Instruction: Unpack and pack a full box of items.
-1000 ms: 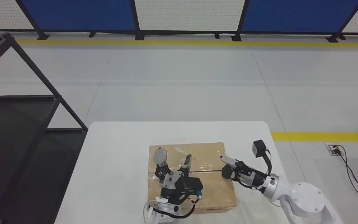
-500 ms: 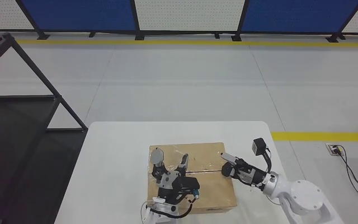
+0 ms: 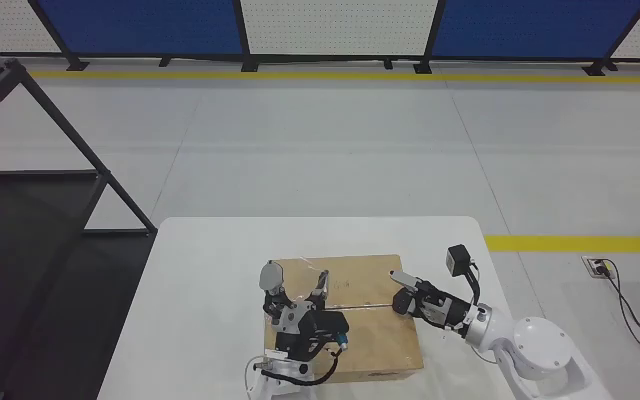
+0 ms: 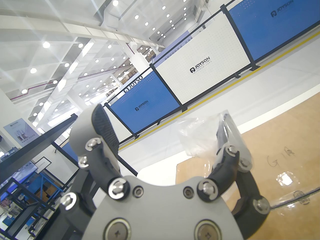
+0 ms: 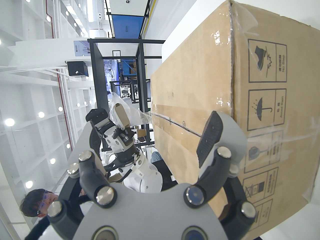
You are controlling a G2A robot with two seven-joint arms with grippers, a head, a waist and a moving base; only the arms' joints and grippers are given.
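Observation:
A brown cardboard box (image 3: 345,315) stands on the white table (image 3: 200,300), its top flaps closed along a taped seam (image 5: 175,126). My left gripper (image 3: 296,282) is above the box's left end, open, fingers (image 4: 105,128) pointing upward. A strip of clear tape (image 4: 205,136) clings to one finger and runs down to the seam; the same tape (image 5: 135,116) shows in the right wrist view. My right gripper (image 3: 403,290) is at the box's right end, open, with one finger (image 5: 211,136) by the top edge. Box contents are hidden.
A black metal rack (image 3: 50,200) stands left of the table. Bare table top lies to the left of the box and behind it (image 3: 320,235). Blue and white partition panels (image 3: 330,25) close off the floor far behind.
My left gripper has moved toward the box's left far corner, drawing the clear tape with it. The right gripper shifted slightly closer along the box's right end.

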